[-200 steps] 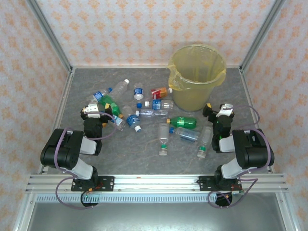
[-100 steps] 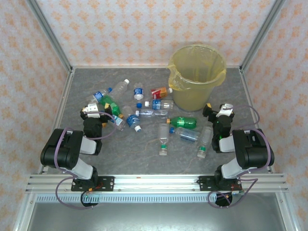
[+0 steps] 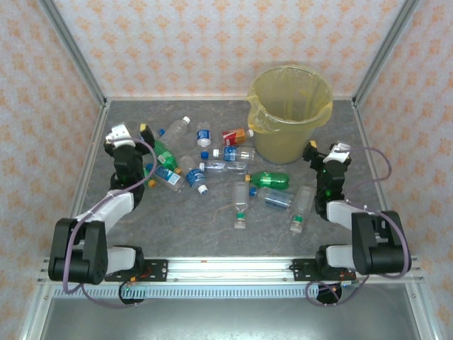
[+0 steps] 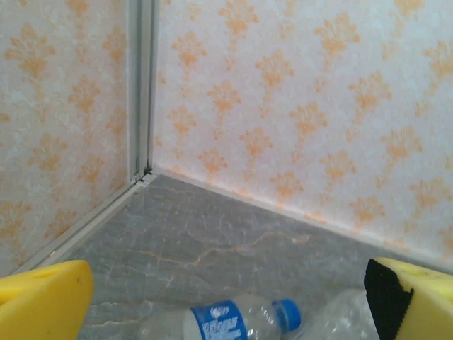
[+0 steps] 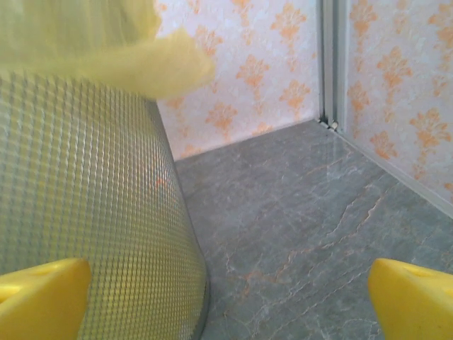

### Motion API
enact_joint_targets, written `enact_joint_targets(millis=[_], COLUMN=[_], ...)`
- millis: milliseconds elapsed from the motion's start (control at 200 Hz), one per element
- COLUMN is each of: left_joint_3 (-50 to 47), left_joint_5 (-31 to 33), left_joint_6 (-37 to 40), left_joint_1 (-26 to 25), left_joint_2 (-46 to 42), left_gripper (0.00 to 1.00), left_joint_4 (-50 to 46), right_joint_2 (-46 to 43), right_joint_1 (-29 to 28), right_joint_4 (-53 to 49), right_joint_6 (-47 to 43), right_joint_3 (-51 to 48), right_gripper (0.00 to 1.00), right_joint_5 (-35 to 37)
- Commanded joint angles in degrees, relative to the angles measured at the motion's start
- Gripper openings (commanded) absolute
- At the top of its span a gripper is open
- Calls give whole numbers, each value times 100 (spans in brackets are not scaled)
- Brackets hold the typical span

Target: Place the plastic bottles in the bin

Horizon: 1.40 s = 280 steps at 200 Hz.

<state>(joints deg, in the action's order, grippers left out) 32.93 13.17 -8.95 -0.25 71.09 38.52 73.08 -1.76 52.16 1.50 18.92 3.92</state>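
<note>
Arms (image 3: 117, 202) forward, left gripper (image 3: 129, 137) over plastic bottles (image 3: 212, 166), right gripper (image 3: 324, 154) beside bin (image 3: 290, 138), both spread wide, empty.

Grey marbled table (image 3: 191, 234); bottles (image 3: 225, 167) lie scattered across its middle; bin (image 3: 283, 145) stands at far right
</note>
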Motion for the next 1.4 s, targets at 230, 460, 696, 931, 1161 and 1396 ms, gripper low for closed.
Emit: enact_joint_targets(millis=[230, 460, 696, 931, 1161, 1396], left_joint_3=[1614, 1973, 1095, 1120, 1674, 1861], left_joint_5=[-564, -1408, -2220, -1991, -1152, -1403], left_joint_6=[-1374, -2014, -2427, -2702, -2785, -2608], left_joint_1=[85, 80, 1, -911, -1901, -2309], left_joint_2=[-331, -210, -972, -913, -496, -438], left_gripper=[99, 99, 99, 99, 99, 99], left_joint_4=[-3952, -5000, -4201, -4515, -5055, -4805], right_joint_2=[-1709, -2673, -2549, -2530, -2618, -2564], right_joint_1=[44, 146, 140, 32, -749, -1358], right_joint_4=[-3204, -4502, -6277, -7343, -8194, -8556], right_joint_6=[2200, 2782, 2886, 3032, 3437, 3805], right_joint_3=[1002, 1194, 1829, 1854, 1654, 1443], right_gripper=[99, 100, 100, 100, 97, 85], right_joint_5=[1002, 688, 191, -671, -441, -352])
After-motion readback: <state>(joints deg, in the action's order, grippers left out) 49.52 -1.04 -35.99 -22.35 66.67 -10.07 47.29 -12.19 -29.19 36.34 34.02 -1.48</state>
